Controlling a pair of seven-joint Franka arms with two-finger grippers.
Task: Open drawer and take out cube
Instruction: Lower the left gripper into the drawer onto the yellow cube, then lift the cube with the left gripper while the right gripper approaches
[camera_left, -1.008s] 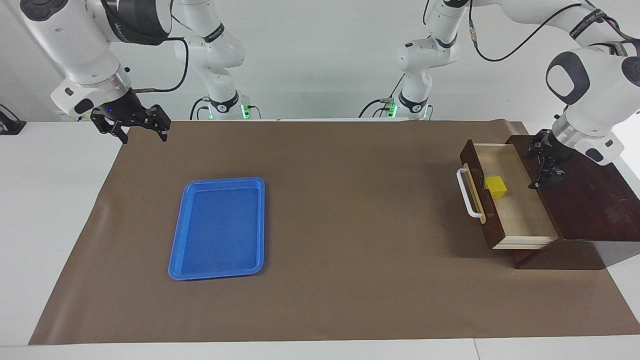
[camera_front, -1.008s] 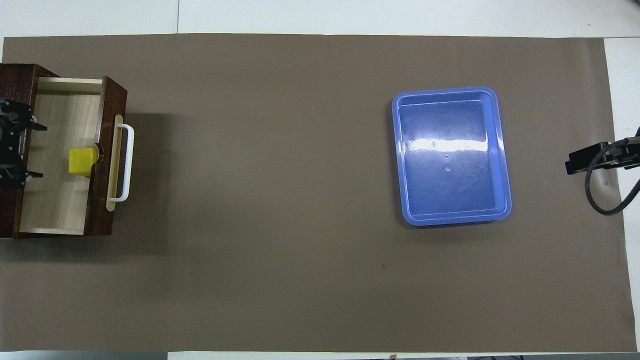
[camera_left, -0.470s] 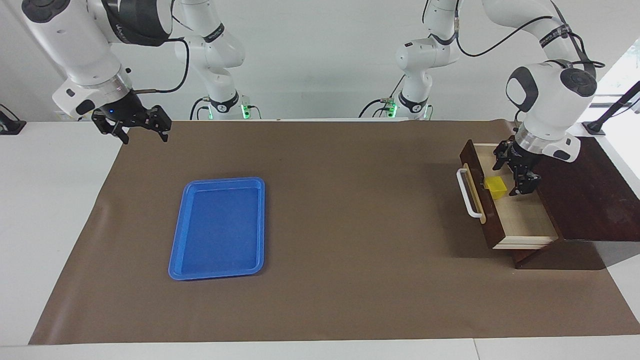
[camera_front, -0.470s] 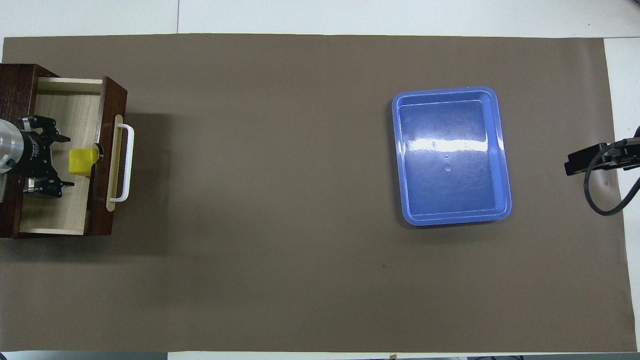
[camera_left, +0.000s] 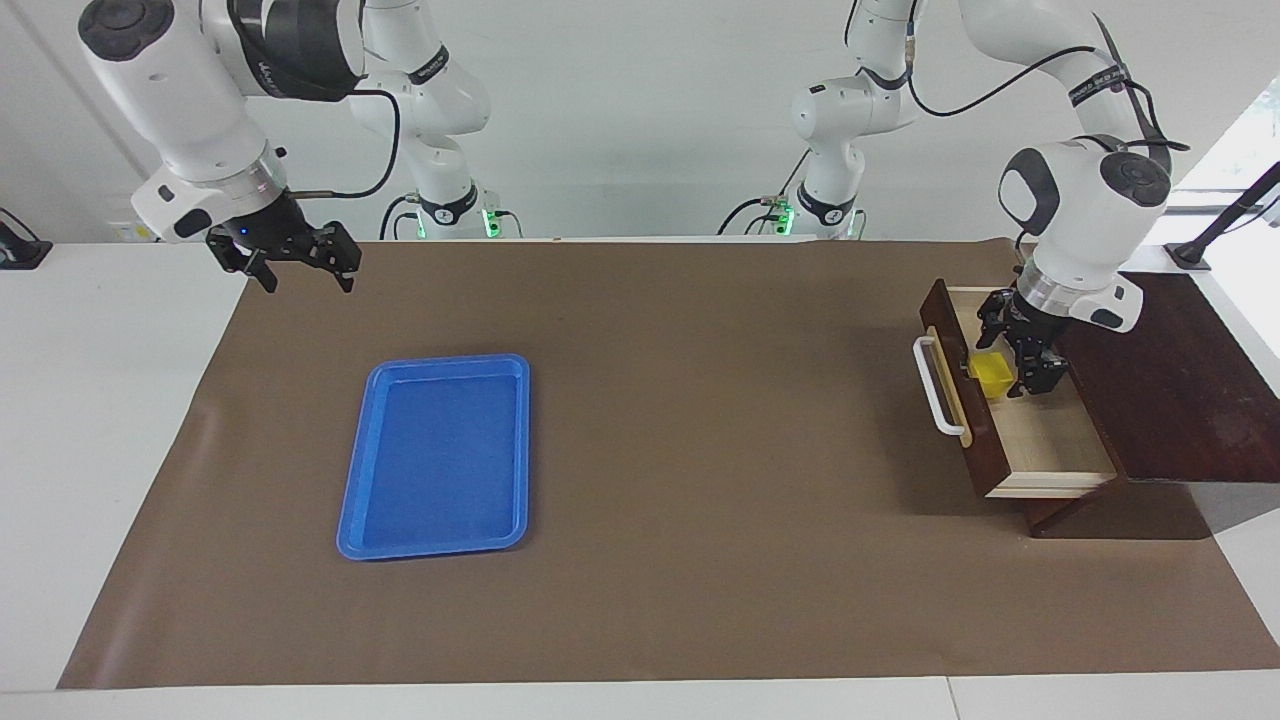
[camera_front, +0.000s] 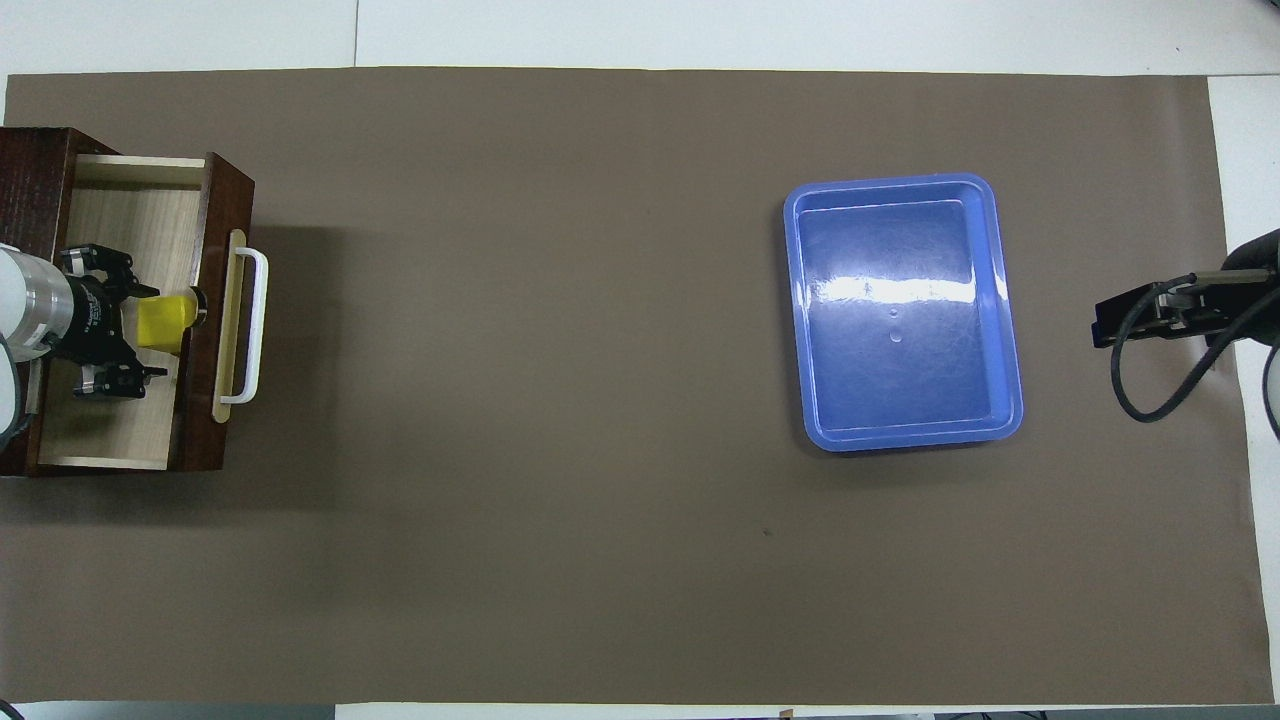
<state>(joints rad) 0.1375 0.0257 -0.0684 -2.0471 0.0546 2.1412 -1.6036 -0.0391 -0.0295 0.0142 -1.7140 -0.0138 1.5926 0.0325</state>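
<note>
The dark wooden drawer (camera_left: 1050, 440) is pulled out of its box (camera_left: 1180, 390) at the left arm's end of the table, its white handle (camera_left: 935, 385) facing the table's middle. The yellow cube (camera_left: 990, 377) sits inside on the pale floor, against the drawer's front panel. My left gripper (camera_left: 1008, 358) is down in the drawer, open, with one finger on each side of the cube. In the overhead view the cube (camera_front: 165, 322) lies between the left gripper's (camera_front: 150, 332) spread fingers. My right gripper (camera_left: 300, 265) is open and empty, held in the air over the mat's edge at the right arm's end.
A blue tray (camera_left: 440, 455) lies on the brown mat toward the right arm's end; it also shows in the overhead view (camera_front: 905, 310). The box's dark top (camera_front: 30, 160) stands beside the left gripper.
My left gripper has moved from over the box's top into the drawer and come down around the cube. My right gripper has shifted slightly toward the table's middle.
</note>
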